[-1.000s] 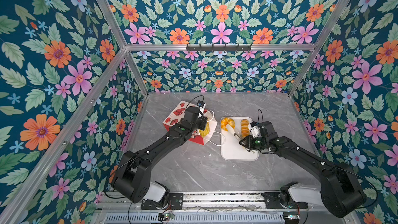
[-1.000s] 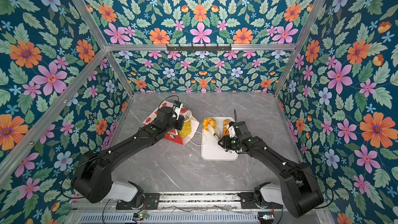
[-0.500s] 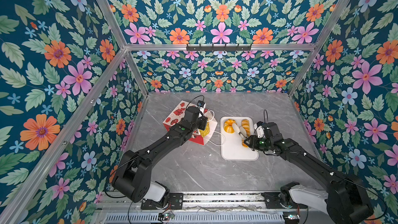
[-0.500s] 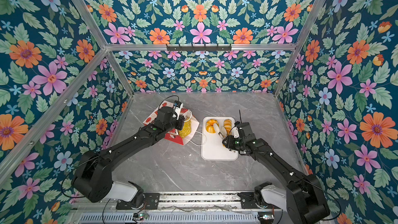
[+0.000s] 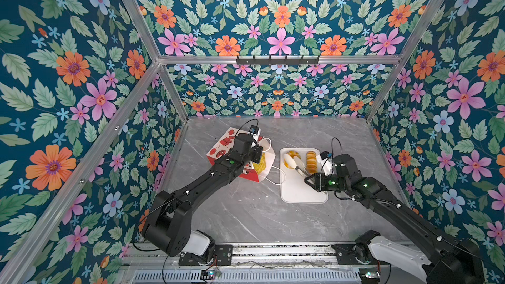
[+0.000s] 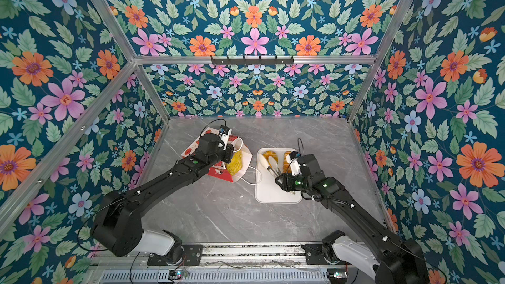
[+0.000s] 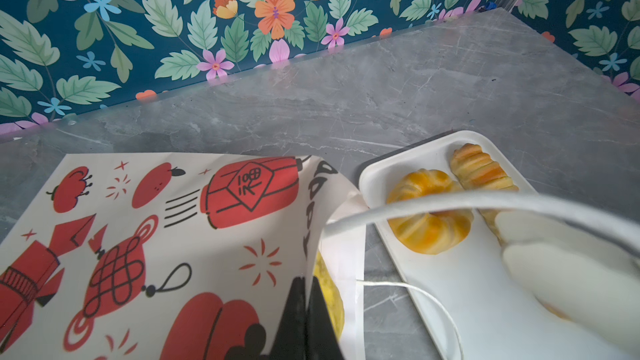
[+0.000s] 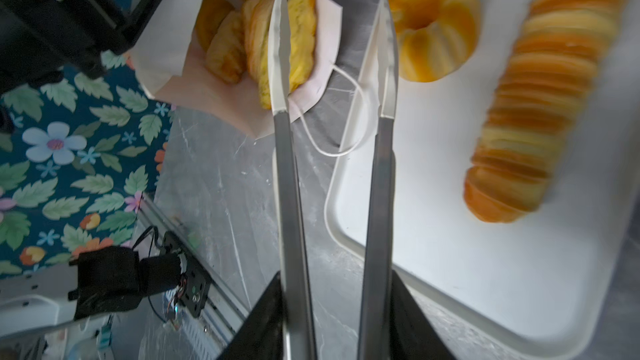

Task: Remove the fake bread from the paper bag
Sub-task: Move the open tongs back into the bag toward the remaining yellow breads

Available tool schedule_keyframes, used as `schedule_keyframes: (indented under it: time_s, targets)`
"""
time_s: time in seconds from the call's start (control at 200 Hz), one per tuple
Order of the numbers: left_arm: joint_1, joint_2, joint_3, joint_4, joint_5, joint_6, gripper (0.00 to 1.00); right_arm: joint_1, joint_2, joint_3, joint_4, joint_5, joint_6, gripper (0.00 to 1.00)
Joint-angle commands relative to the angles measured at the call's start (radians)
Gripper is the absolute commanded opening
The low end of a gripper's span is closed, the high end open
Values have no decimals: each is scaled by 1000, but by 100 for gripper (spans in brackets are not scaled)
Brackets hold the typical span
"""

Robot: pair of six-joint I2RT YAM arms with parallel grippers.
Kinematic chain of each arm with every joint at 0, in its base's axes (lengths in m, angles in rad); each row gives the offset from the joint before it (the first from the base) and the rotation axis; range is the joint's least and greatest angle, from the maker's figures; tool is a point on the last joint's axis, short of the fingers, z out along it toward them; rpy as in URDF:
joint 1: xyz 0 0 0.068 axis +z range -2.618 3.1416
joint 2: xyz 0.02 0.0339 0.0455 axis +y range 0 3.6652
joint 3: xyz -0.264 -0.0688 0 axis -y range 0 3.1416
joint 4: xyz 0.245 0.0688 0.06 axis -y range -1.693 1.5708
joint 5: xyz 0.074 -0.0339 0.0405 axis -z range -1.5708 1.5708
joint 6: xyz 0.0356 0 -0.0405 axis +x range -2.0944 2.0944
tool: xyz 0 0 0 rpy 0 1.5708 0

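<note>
The paper bag [image 5: 222, 145] lies on its side on the grey table [image 5: 246, 214], left of the white tray [image 5: 300, 198], with its mouth toward the tray. The left gripper [image 7: 306, 290] is clamped on the bag's upper rim; in both top views its own arm covers the pinch. Inside the mouth, several pieces of fake bread [image 8: 256, 36] are stacked (I cannot count them, since the paper and one tong tip hide part of the pile). A white cord handle [image 8: 329, 143] trails onto the table between bag and tray.

The right gripper [image 8: 332, 309] grips the steel tongs [image 8: 287, 185] by their arms. The tongs stand partly open, white tips apart with nothing between them. In a top view the tips lie across the fluted ring bun [image 5: 294, 154] at the tray's far left; whether they touch it is unclear. A twisted loaf [image 8: 536, 98] lies just right of the bun, its far end cut off in the right wrist view.
</note>
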Motion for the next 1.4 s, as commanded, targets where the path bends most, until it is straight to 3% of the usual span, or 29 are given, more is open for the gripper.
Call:
schedule_keyframes:
  time_s: [0.0, 0.49, 1.23, 1.395]
  targets:
    - [0, -1, 7, 3, -1, 7, 0, 58, 76, 34, 75, -37, -19, 43]
    - [0, -16, 0, 8, 5, 3, 0, 75, 402, 142, 247, -118, -16, 44]
    - [0, -3, 3, 14, 15, 2, 0, 90, 584, 246, 284, -173, -15, 44]
    - [0, -3, 2, 16, 16, 0, 0, 92, 646, 259, 290, -184, -10, 35]
